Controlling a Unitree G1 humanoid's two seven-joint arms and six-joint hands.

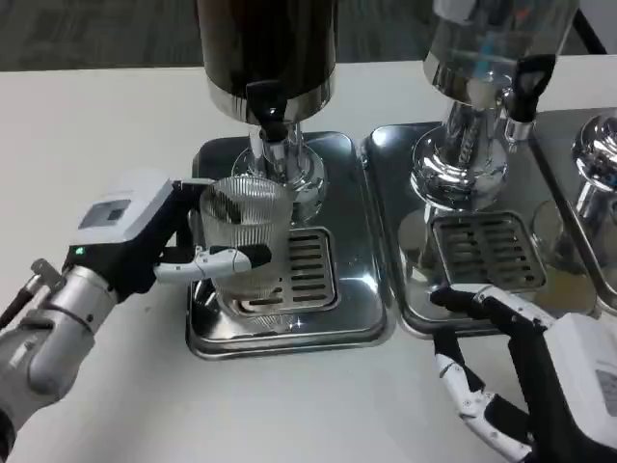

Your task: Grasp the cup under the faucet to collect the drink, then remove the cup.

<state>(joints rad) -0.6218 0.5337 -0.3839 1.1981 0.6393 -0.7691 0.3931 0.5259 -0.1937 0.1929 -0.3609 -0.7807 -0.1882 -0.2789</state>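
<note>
Left hand (pixel 145 236) grips the ribbed clear cup (pixel 243 243) from its 9 o'clock side, one finger wrapped across the front of the glass. This cup stands over the slotted drip grate (pixel 301 275) on the steel tray (pixel 362 318), just left of the black faucet (pixel 268 108) of the dark drink dispenser (pixel 267 48). Right hand (pixel 525 371) hovers above the white surface (pixel 87 125) at 5 o'clock, fingers spread and holding nothing, near the edge of a second tray (pixel 386 193). At 1 o'clock stands a second dispenser (pixel 482 58) with clear body; one more chrome base (pixel 596 154) shows at 3 o'clock.
</note>
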